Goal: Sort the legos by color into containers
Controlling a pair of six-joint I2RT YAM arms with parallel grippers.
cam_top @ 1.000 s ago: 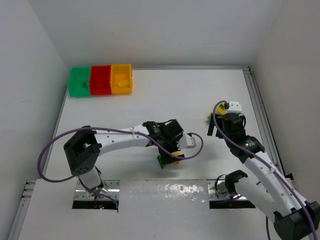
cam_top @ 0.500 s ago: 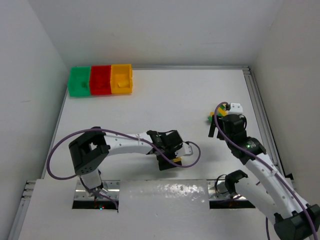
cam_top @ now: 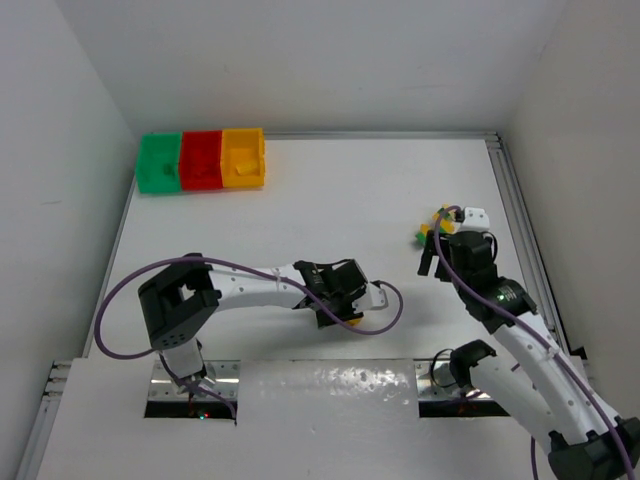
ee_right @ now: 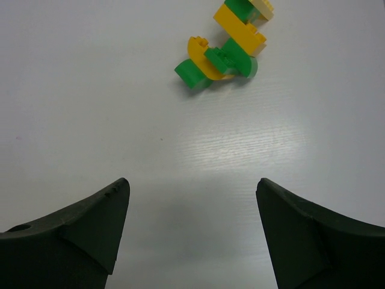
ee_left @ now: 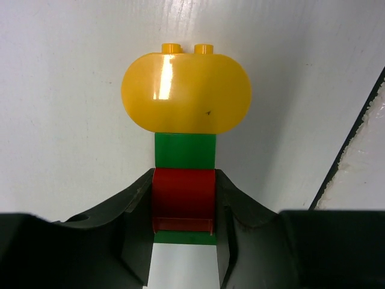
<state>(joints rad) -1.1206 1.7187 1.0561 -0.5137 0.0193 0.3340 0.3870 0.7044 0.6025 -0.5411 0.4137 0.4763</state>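
Snugly, red lego (ee_left: 183, 195) sits within left gripper (ee_left: 183, 185).

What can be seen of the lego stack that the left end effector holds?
The lego stack is glossy plastic, joined in one line: a rounded yellow piece with two studs at the far end, then a green brick, a red brick and a thin green edge. The left end effector is shut on the red brick, one finger at each side. The stack points out over the white table.
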